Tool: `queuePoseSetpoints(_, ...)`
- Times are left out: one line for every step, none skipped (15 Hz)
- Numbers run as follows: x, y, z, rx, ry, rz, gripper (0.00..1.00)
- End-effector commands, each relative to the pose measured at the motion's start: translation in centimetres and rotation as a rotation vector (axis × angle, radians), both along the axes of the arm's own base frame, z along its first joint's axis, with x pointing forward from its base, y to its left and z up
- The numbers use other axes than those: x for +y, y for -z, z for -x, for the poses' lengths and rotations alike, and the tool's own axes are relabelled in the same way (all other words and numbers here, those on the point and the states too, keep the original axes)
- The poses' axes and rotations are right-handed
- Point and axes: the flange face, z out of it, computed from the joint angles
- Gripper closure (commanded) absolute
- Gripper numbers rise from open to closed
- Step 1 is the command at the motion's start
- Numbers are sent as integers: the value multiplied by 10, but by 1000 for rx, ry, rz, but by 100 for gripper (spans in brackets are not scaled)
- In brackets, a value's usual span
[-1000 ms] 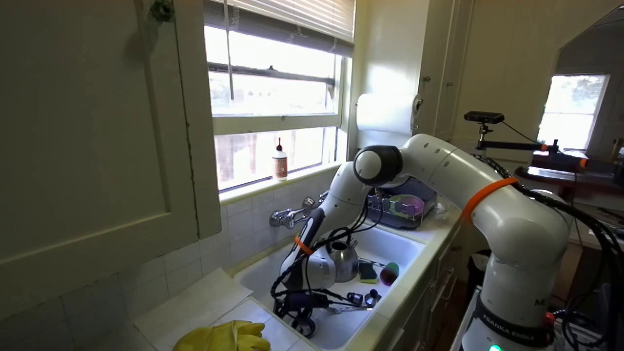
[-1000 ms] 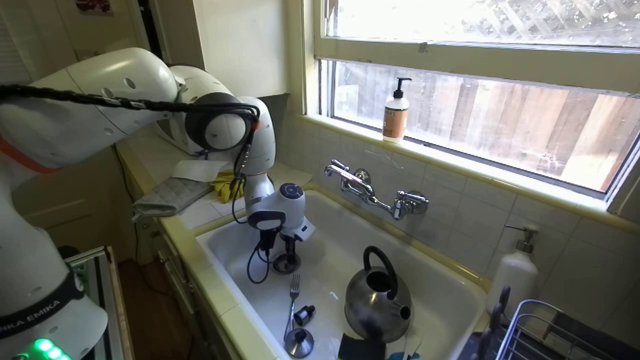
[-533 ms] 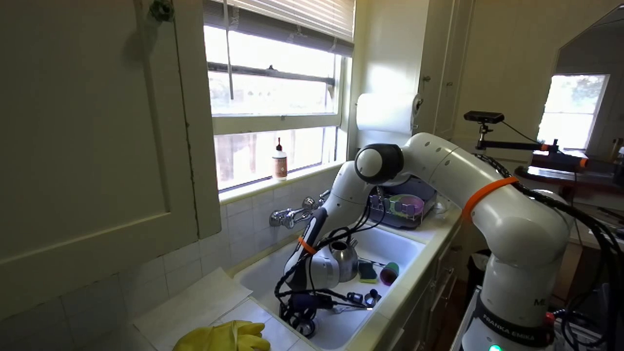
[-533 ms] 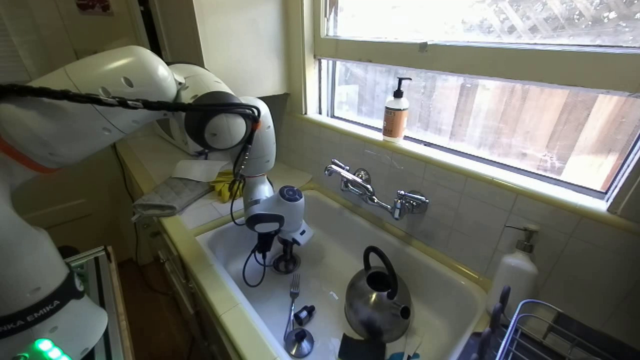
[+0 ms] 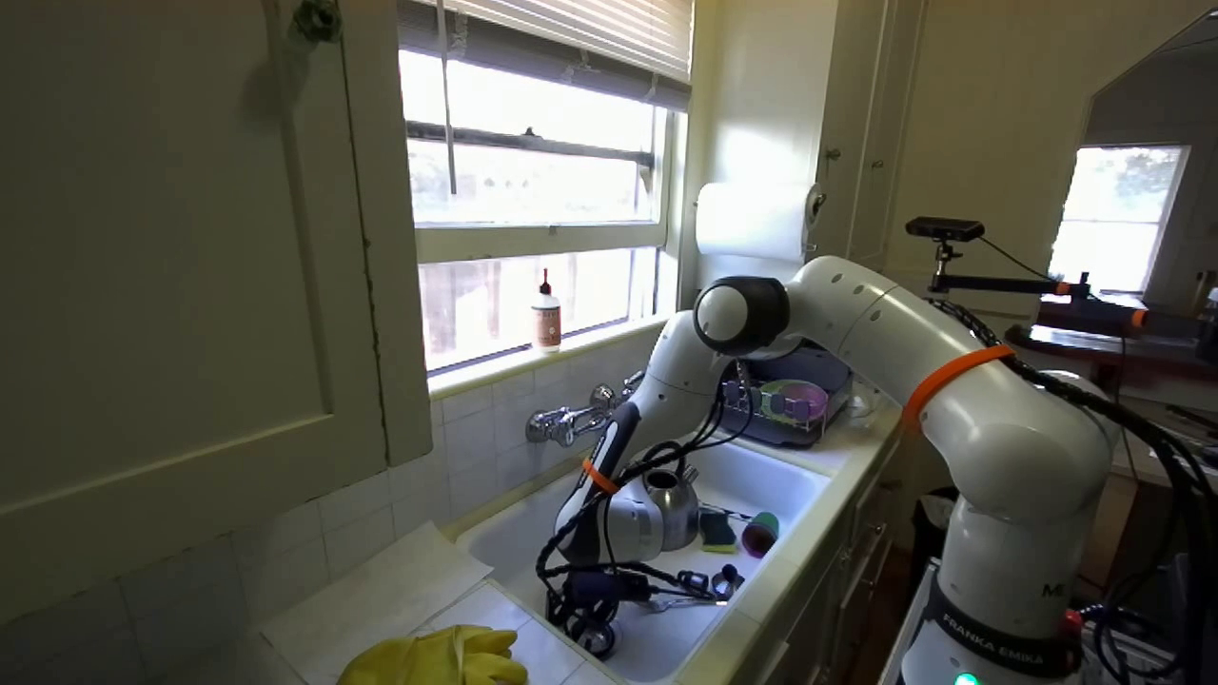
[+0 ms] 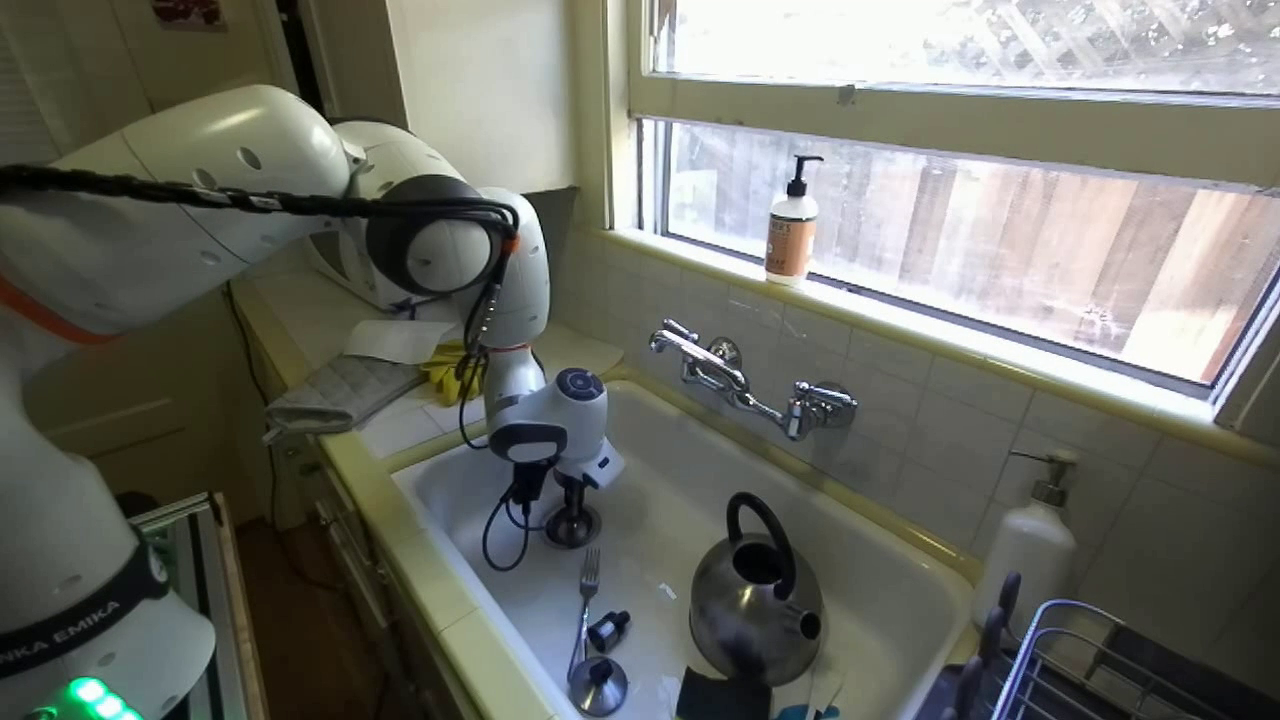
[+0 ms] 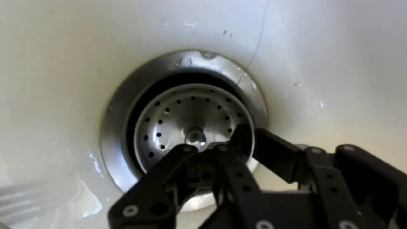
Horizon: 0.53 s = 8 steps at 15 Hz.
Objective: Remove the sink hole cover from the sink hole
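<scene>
I have my fingers (image 7: 276,152) pinching the rim of the sink hole cover (image 7: 178,117), one on its inside and one on its outside; the cover, a round, perforated steel strainer, is within the metal ring of the sink hole (image 7: 113,136), off-centre toward my fingers, with a dark gap along its upper and left edges in the wrist view; whether it rests in the hole or is raised a little, I cannot tell; its open mouth faces up toward me in that view, the central knob (image 7: 195,135) points the same way, and its axis runs through that knob, roughly along my line of sight.

The white sink (image 6: 655,480) also holds a steel kettle (image 6: 755,630), upright, its mouth too dark to see into; near it lie a fork (image 6: 588,585), a small dark cylinder (image 6: 607,631) and a funnel-shaped metal piece (image 6: 598,687); an exterior view adds a sponge (image 5: 717,531) and a green cup (image 5: 760,535) tipped on its side; beyond, a dish rack (image 5: 775,436) holds green and purple dishes (image 5: 804,404); yellow gloves (image 5: 428,661) lie on the counter (image 5: 490,609).
</scene>
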Motion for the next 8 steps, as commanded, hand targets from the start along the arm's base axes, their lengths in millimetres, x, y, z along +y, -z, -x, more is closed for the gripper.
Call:
queuePoseSetpoints(-2, -27, -3, -26, 3, 29, 97)
queuePoseSetpoints(-3, -32, -3, -29, -1, 39, 97)
queuePoseSetpoints(-3, -38, -3, -31, -7, 42, 97)
queuePoseSetpoints(-2, -43, -4, -37, -14, 46, 97)
queuePoseSetpoints(-2, -49, -5, -44, -21, 53, 97)
queuePoseSetpoints(-2, -56, -7, -49, -30, 55, 97)
queuePoseSetpoints(-2, -61, -9, -58, -33, 62, 97)
queuePoseSetpoints(-3, -65, -11, -61, -36, 70, 97)
